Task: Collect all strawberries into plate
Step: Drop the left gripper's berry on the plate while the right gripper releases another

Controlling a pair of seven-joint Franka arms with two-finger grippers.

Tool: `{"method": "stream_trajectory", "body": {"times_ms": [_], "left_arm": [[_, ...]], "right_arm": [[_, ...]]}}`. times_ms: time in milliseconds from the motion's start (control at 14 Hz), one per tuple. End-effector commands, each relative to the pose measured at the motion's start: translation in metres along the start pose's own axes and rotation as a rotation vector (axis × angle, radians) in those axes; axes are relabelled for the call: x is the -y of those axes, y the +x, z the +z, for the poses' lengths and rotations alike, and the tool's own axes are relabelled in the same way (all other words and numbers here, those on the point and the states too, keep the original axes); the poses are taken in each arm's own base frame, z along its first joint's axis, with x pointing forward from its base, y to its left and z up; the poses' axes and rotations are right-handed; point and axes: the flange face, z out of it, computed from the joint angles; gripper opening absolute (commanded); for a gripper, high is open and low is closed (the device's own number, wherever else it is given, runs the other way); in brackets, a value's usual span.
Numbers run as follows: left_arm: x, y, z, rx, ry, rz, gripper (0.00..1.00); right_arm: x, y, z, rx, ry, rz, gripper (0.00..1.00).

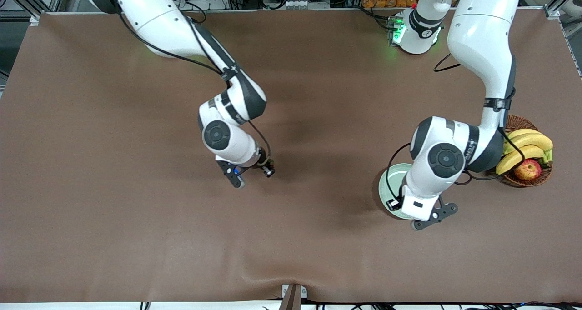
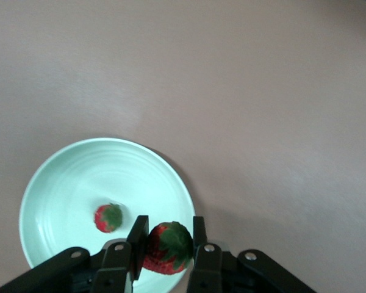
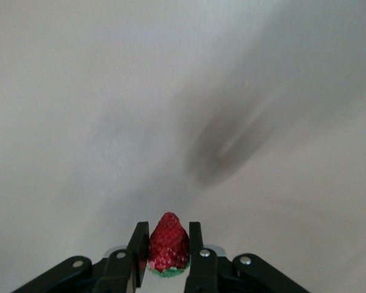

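The left gripper (image 2: 166, 256) hangs over the plate (image 2: 61, 183), its two fingers (image 2: 136, 247) pressed against the sides of a strawberry (image 2: 168, 247) whose green top faces the wrist camera. This held berry sits above the plate's rim rather than its middle. A second strawberry (image 2: 108, 218) lies inside the plate, on the pale green floor of the dish, near the held one but apart from it, its leaves turned to one side. In the front view the left arm's wrist covers about half of the plate (image 1: 390, 176), so only the other half shows beside the arm; the left gripper (image 1: 420, 217) itself is mostly hidden under the wrist body there. The plate stands toward the left arm's end of the table (image 1: 136, 237), just beside a wicker basket (image 1: 523, 180) that holds bananas (image 1: 527, 147) and an apple (image 1: 528, 169); plate and basket are near each other but I cannot tell whether they touch, as the arm is in the way. The right gripper (image 3: 169, 253) is up over bare brown table near the middle, well apart from the plate, and its fingers (image 3: 138, 244) are closed narrowly on the third strawberry (image 3: 169, 247), tip pointing away from the wrist and green top tucked in toward the palm. In the front view the right gripper (image 1: 248, 173) shows below the arm's wrist, the berry itself not visible from there.
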Motion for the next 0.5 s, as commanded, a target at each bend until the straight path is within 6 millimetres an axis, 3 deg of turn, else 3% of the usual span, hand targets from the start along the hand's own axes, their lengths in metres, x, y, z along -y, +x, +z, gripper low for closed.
{"method": "stream_trajectory", "body": {"times_ms": [0, 143, 285, 356, 428], "left_arm": [[0.025, 0.013, 0.002, 0.002, 0.029, -0.049, 0.00], [0.043, 0.017, 0.022, 0.031, 0.052, -0.073, 0.00], [0.062, 0.018, 0.042, 0.060, 0.076, -0.090, 0.00], [0.067, 0.018, 0.053, 0.076, 0.084, -0.095, 0.00], [0.067, 0.017, 0.060, 0.085, 0.086, -0.096, 0.00]], "right_arm": [[0.009, -0.022, 0.020, 0.000, 0.027, 0.042, 0.00], [0.007, -0.040, 0.040, -0.007, 0.034, 0.041, 0.00], [0.007, -0.042, 0.044, -0.008, 0.036, 0.041, 0.00], [0.007, -0.038, 0.042, -0.012, 0.036, 0.040, 0.30], [0.006, -0.038, 0.043, -0.015, 0.032, 0.038, 0.91]]}}
